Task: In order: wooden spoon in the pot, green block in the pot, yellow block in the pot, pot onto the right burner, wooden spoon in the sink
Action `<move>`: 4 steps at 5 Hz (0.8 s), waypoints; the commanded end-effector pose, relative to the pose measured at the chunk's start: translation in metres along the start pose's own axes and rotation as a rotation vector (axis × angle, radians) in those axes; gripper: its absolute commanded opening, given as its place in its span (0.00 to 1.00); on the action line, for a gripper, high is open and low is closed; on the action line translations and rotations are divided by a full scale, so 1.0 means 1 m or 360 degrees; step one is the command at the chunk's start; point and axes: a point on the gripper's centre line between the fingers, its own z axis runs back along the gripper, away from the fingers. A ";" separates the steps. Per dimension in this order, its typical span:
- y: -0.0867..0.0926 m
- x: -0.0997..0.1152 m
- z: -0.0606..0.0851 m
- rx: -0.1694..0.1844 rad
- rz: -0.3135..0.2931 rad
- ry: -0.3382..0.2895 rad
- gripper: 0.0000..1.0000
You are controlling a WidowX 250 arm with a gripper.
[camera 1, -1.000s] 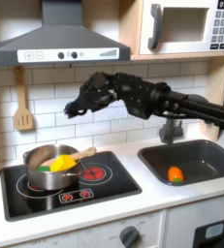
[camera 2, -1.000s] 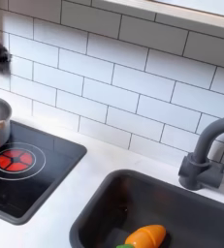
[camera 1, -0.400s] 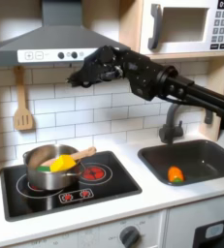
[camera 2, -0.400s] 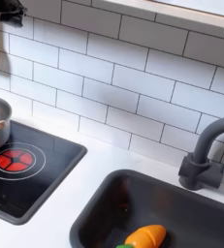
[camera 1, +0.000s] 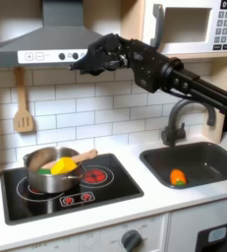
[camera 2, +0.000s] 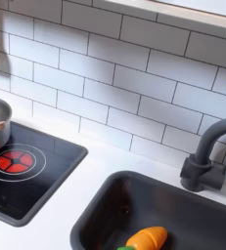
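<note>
Pot point(camera 1: 53, 168) on the left ring holds wooden spoon point(camera 1: 78, 158), yellow block point(camera 1: 63, 164); gripper point(camera 1: 88, 59) jaws' spread unclear.

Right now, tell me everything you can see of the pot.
The pot is a shiny round steel vessel with straight sides and no lid. In the first exterior view it stands upright on the black cooktop, at that view's left, over the left-hand ring. Inside it lie the yellow block and a bit of the green block; the wooden spoon leans on its rim, handle sticking out toward the first exterior view's right. The gripper hangs high above, apart from it.
</note>
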 end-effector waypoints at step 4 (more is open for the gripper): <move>0.004 0.012 0.000 0.0035 -0.0016 -0.0005 0.00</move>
